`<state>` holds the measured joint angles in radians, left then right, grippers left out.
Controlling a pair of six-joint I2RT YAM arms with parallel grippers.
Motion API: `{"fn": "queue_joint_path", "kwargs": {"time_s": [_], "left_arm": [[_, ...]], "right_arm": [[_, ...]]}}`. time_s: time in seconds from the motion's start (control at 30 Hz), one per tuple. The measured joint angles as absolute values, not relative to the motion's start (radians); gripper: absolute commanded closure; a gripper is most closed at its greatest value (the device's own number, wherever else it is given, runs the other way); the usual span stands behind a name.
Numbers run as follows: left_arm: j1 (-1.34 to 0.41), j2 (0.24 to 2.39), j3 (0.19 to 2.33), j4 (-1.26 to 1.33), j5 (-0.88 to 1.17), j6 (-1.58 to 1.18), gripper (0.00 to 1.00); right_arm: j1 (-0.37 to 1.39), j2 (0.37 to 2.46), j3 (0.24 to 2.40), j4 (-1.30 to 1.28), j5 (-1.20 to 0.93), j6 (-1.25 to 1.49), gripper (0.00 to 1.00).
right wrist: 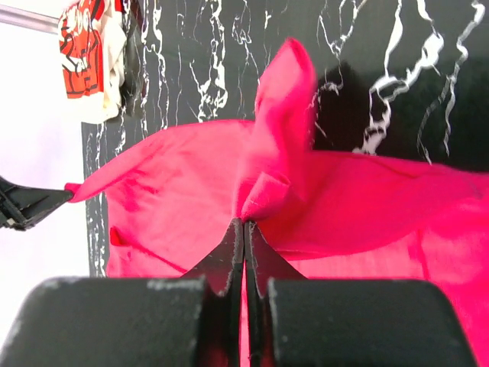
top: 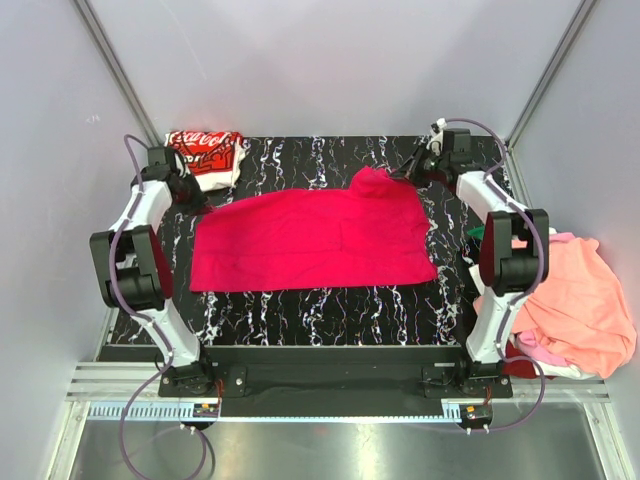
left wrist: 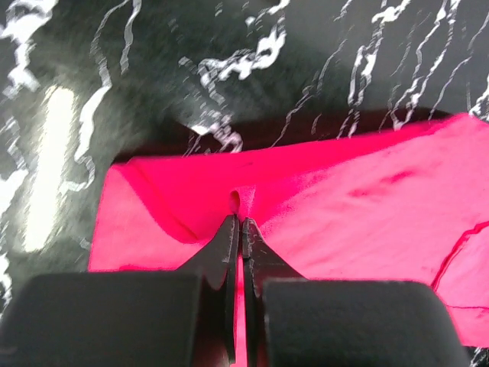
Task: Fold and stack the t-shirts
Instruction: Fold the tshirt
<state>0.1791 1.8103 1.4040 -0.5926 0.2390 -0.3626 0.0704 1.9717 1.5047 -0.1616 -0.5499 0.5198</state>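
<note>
The crimson-pink t-shirt [top: 310, 240] lies spread across the black marbled table [top: 330, 300]. My left gripper [top: 203, 208] is shut on its far left corner; the left wrist view shows the cloth [left wrist: 344, 206] pinched between the closed fingertips [left wrist: 229, 229]. My right gripper [top: 398, 177] is shut on the far right corner, lifting a peak of cloth [right wrist: 279, 145] off the table. A folded white t-shirt with red logo print [top: 208, 153] sits at the far left corner; it also shows in the right wrist view [right wrist: 88, 53].
A heap of salmon-orange [top: 580, 300], pink and white shirts lies off the table's right edge, with a bit of green cloth [top: 476, 232] by the right arm. Grey walls close in the back and sides.
</note>
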Motion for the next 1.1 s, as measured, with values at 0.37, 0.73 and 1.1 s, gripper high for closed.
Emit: {"fn": "queue_joint_path", "kwargs": {"time_s": [0.37, 0.73, 1.1], "left_arm": [[0.267, 1.734, 1.333, -0.573, 0.228, -0.355, 1.0], [0.265, 1.734, 1.31, -0.569, 0.213, -0.355, 1.0], [0.268, 1.718, 1.272, -0.566, 0.168, -0.356, 1.0]], "right_arm": [[0.071, 1.654, 1.188, -0.145, -0.449, 0.501, 1.0], [0.065, 1.446, 1.056, -0.163, -0.297, 0.494, 1.0], [0.043, 1.381, 0.979, -0.194, -0.196, 0.503, 1.0]]}}
